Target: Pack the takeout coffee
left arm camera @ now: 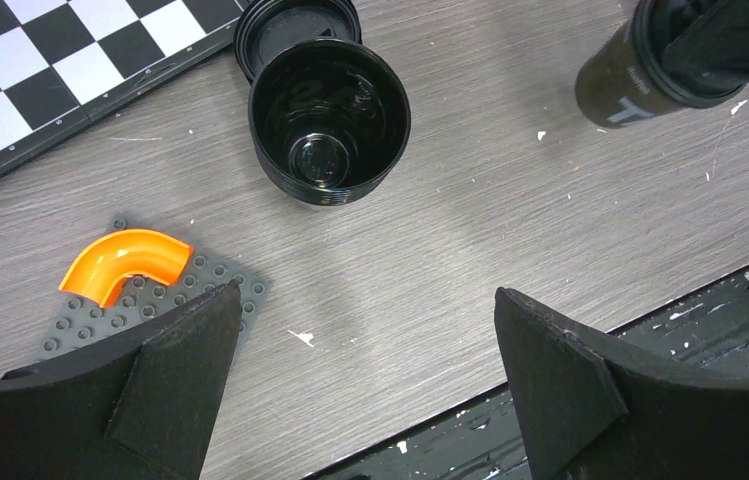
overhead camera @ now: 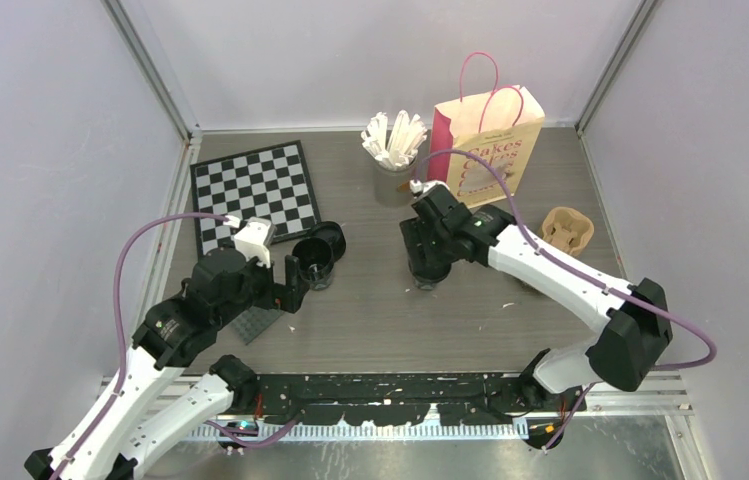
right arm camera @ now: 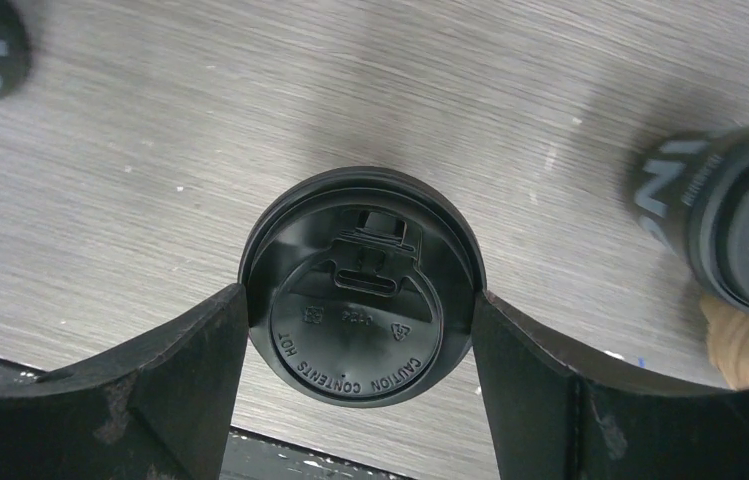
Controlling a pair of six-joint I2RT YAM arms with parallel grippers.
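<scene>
A black coffee cup with its lid on (right arm camera: pixel 358 300) is held up off the table between my right fingers. My right gripper (right arm camera: pixel 360 305) is shut on it at the lid's rim; in the top view the gripper (overhead camera: pixel 425 265) covers the cup. An open black cup (left arm camera: pixel 330 115) stands with its loose lid (left arm camera: pixel 295 22) just behind it; both show in the top view (overhead camera: pixel 315 262). My left gripper (left arm camera: pixel 370 300) is open and empty, on the near side of the open cup. Another lidded black cup (right arm camera: pixel 725 220) stands to the right. The pink paper bag (overhead camera: pixel 485 150) stands at the back.
A brown pulp carrier (overhead camera: pixel 565 228) sits right of my right arm. A grey cup of white sticks (overhead camera: pixel 395 150) stands left of the bag. A chessboard (overhead camera: pixel 250 190) lies at back left. A grey stud plate with an orange curved piece (left arm camera: pixel 125 262) lies by my left fingers.
</scene>
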